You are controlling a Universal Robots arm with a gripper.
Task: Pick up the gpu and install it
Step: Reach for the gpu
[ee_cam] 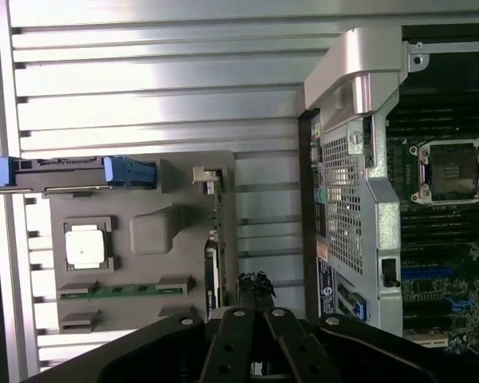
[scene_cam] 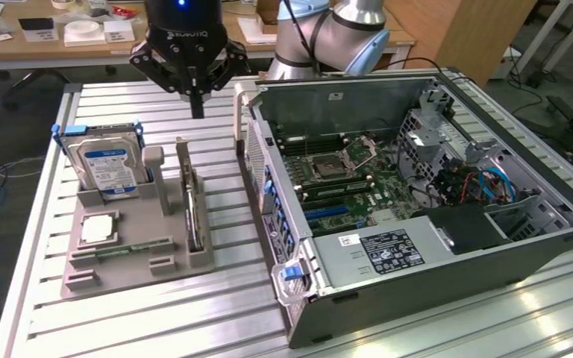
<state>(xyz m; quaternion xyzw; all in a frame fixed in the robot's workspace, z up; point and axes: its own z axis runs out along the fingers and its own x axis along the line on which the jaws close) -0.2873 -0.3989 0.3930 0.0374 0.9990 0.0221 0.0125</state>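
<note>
**gpu (scene_cam: 193,212) on edge in its slot, gripper (scene_cam: 198,110) shut above**

Standing on its long edge in a slot of the grey fixture (scene_cam: 127,280), lower left of the exterior view, with the metal bracket at the far end, just beside the open computer case (scene_cam: 386,313). Sharing that fixture: a hard drive (scene_cam: 107,168), a processor chip (scene_cam: 98,227) and a memory stick (scene_cam: 117,251).

Hanging in the upper left-centre of the frame, near the card's bracket end and apart from it, fingers clenched together, grasping nothing.

Judged light, stiff and thin, yet fragile — a bare board with exposed parts and probably slick faces. Best pinched across the two flat faces near the top edge, about mid-length — clear of the connector edge down in the slot, with only modest squeeze.
</note>
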